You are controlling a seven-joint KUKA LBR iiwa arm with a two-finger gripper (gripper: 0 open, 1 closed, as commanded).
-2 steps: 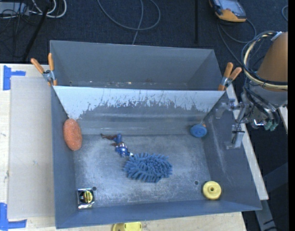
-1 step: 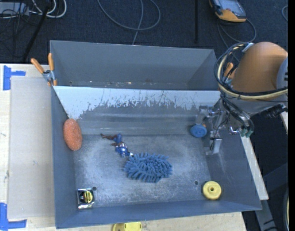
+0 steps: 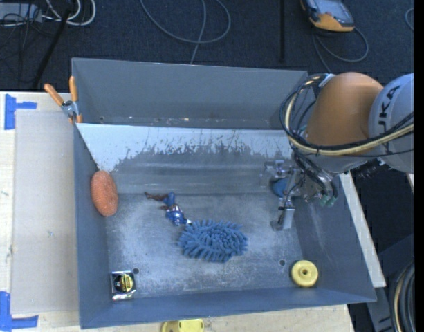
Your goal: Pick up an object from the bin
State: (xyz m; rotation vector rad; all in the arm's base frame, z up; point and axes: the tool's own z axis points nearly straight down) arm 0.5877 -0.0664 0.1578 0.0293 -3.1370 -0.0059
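Observation:
My gripper (image 3: 283, 218) hangs over the right part of the bin, its fingers pointing down at bare floor. Nothing shows between them, and they look close together. A yellow round roll (image 3: 304, 273) lies below it near the front right corner. To its left, a shaggy blue duster head (image 3: 213, 240) rests mid-bin. A small blue toy figure (image 3: 171, 210) lies just up and left of the duster.
An orange oval sponge-like thing (image 3: 104, 193) leans at the left wall. A small yellow and black tape measure (image 3: 123, 283) sits in the front left corner. The arm with its orange cover and cables comes in from the right.

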